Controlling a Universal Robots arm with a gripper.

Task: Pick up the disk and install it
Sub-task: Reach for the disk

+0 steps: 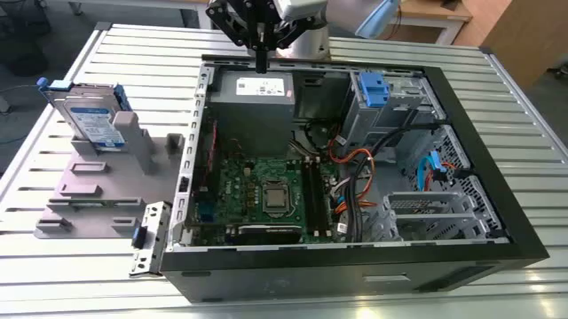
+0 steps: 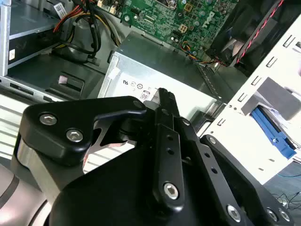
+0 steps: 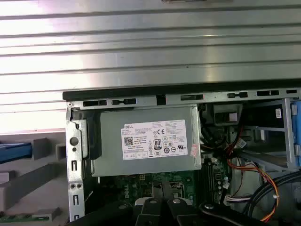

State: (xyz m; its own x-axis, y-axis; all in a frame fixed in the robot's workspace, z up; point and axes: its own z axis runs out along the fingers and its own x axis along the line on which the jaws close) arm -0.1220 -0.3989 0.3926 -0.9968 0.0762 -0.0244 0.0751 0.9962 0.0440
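The disk (image 1: 92, 121) stands on edge in a grey fixture (image 1: 98, 183) on the exterior view's left, outside the computer case; it is silver with a white-and-blue label and a blue frame. My gripper (image 1: 262, 65) hangs over the back rim of the open case (image 1: 355, 262), above the grey power supply (image 1: 253, 90), well apart from the disk. Its thin black fingers (image 2: 163, 101) are pressed together with nothing between them. In the first wrist view a blue edge of the disk's frame (image 3: 14, 153) shows beside the case wall.
Inside the case lie a green motherboard (image 1: 266, 193), bundled cables (image 1: 355, 166), a drive bay with a blue latch (image 1: 373, 90) and an open metal cage (image 1: 430, 212). The power supply (image 3: 149, 141) sits directly below the wrist. Everything rests on a slatted metal table (image 1: 80, 279).
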